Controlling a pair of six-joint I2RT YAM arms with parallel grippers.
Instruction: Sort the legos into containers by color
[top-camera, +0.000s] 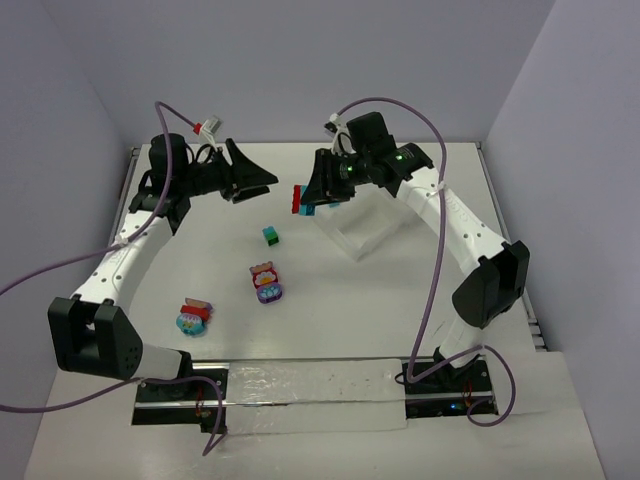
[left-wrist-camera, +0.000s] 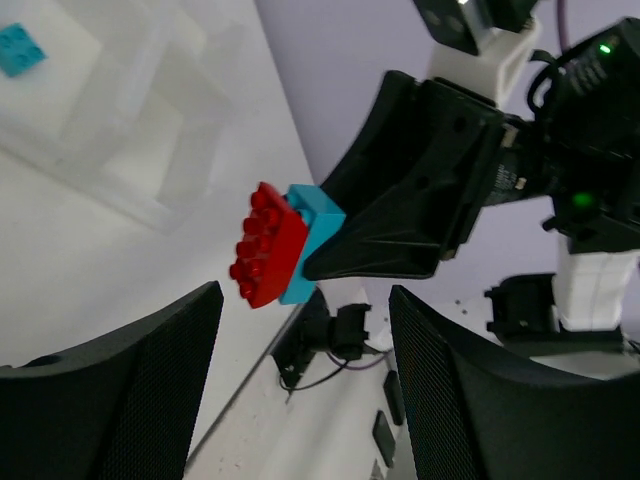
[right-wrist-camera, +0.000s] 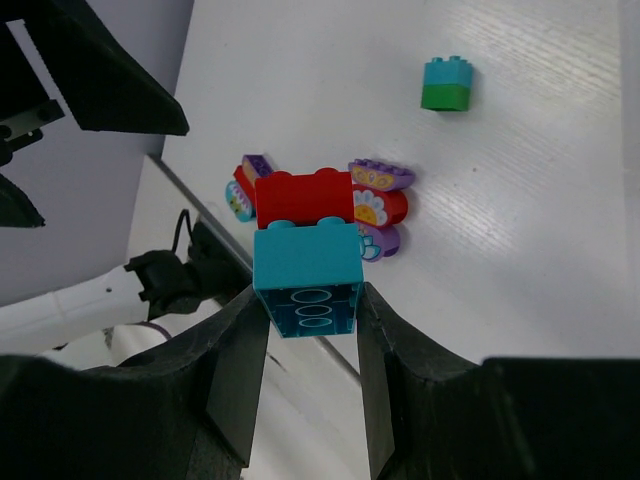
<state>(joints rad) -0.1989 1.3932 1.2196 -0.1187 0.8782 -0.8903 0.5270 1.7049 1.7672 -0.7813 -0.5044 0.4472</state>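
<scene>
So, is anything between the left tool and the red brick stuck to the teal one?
Nothing visible. The left tool is open, facing the red brick across clear air; the right tool grips only the teal brick behind it.

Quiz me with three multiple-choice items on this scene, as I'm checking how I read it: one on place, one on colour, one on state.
1. Where is the red-and-teal clump? A: in the left gripper; B: in the right gripper; C: in the tray.
2. The two-brick stack alone on the table is: A: teal over green; B: red over purple; C: pink over yellow.
3. The left gripper is: A: open and empty; B: shut on a brick; C: shut on the tray.
Answers: B, that gripper clamps it; A, the right wrist view shows teal above green; A, its fingers stand apart with nothing between.
</scene>
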